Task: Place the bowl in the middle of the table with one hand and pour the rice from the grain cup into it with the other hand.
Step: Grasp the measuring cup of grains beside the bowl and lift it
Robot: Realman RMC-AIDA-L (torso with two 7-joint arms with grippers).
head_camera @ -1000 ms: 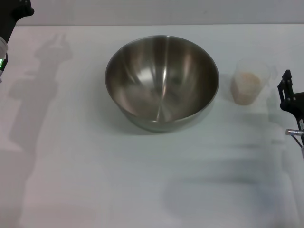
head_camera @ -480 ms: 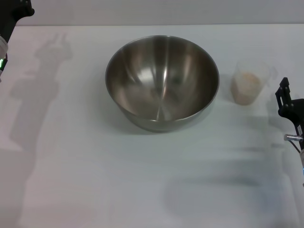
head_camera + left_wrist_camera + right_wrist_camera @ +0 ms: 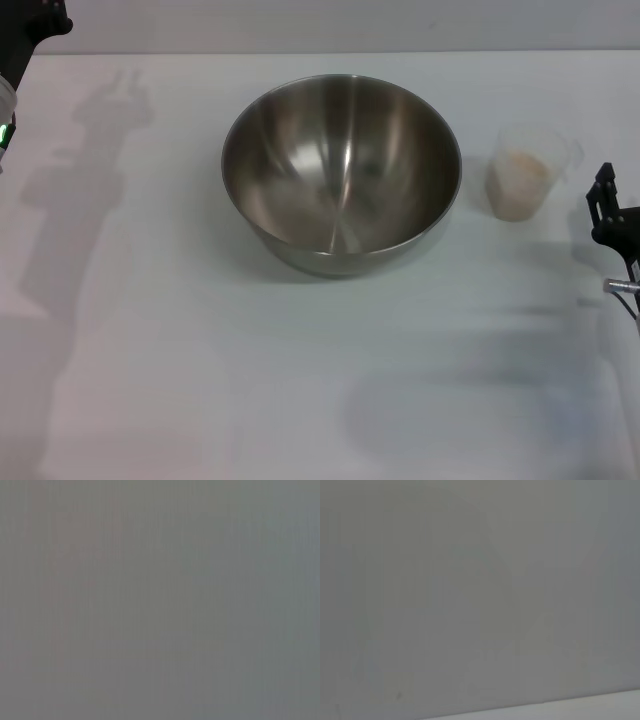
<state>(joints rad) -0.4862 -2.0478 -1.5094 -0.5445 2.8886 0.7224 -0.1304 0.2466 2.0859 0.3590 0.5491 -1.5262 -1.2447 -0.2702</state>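
Right gripper (image 3: 612,205) at the right edge of the frame, near the cup, finger state impossible to tell. Left gripper (image 3: 25,30) in the upper left corner, mostly cut off, likewise unclear. Small clear plastic grain cup (image 3: 525,172) holding pale beige rice (image 3: 518,186), upright, right of centre. Large round stainless-steel bowl (image 3: 341,170) upper centre on the plain white table (image 3: 200,380), apart from the cup.
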